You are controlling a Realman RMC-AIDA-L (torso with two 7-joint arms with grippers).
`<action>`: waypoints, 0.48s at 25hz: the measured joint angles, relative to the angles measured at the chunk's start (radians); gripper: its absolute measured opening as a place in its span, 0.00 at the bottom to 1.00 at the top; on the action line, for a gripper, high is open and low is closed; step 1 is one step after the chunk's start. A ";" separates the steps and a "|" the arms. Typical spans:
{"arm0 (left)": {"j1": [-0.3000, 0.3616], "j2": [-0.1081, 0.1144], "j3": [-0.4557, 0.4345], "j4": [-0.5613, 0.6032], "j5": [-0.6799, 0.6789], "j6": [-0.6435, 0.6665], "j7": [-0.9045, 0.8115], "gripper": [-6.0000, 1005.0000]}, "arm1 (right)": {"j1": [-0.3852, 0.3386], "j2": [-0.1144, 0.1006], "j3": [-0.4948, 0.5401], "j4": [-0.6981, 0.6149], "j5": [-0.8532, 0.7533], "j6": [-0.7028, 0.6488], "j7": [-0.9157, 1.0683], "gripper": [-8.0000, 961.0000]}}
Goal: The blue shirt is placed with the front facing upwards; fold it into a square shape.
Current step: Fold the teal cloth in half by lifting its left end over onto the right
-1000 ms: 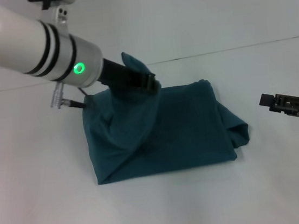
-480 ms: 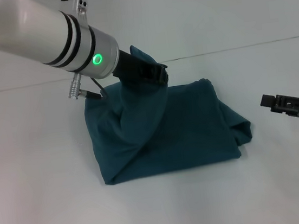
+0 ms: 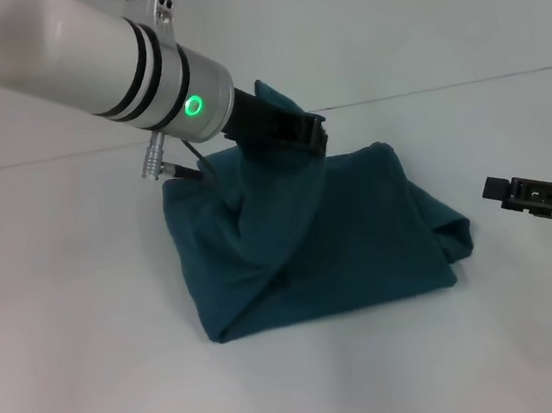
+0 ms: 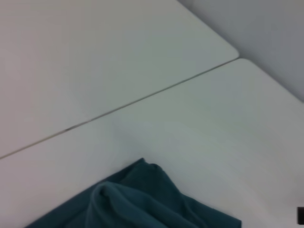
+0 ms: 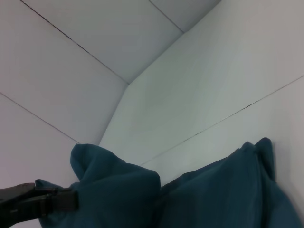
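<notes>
The blue shirt (image 3: 360, 236) lies bunched and partly folded on the white table (image 3: 85, 371), plain teal side showing and no lettering visible. My left gripper (image 3: 297, 131) is shut on a fold of the shirt, holding it lifted above the shirt's far middle part, with a peak of cloth poking up past the fingers. The right wrist view shows that same left gripper (image 5: 52, 199) clamped on the raised cloth (image 5: 114, 185). The left wrist view catches only a corner of the shirt (image 4: 137, 204). My right gripper (image 3: 501, 189) hovers to the right of the shirt, apart from it.
A thin seam (image 3: 462, 83) runs across the white surface behind the shirt. Bare table surrounds the shirt in front and to the left. The left arm's white forearm (image 3: 85, 48) reaches in from the upper left.
My left gripper has carried the held fold to the right, and the whole shirt has slid slightly right with it. The right gripper has stayed put.
</notes>
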 joint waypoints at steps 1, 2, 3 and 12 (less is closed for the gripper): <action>-0.005 0.001 -0.001 -0.007 -0.007 -0.002 0.001 0.15 | 0.000 0.000 0.000 0.000 -0.001 0.000 0.000 0.70; -0.005 0.001 -0.001 -0.007 -0.007 -0.002 0.001 0.15 | 0.001 0.000 0.000 0.000 -0.004 0.001 0.000 0.70; -0.013 0.001 -0.001 -0.018 -0.012 -0.012 0.000 0.15 | 0.001 0.000 0.000 0.000 -0.007 0.002 0.000 0.70; 0.022 -0.003 0.030 0.020 -0.228 -0.057 0.121 0.33 | 0.005 0.000 0.000 0.001 -0.015 0.010 -0.001 0.70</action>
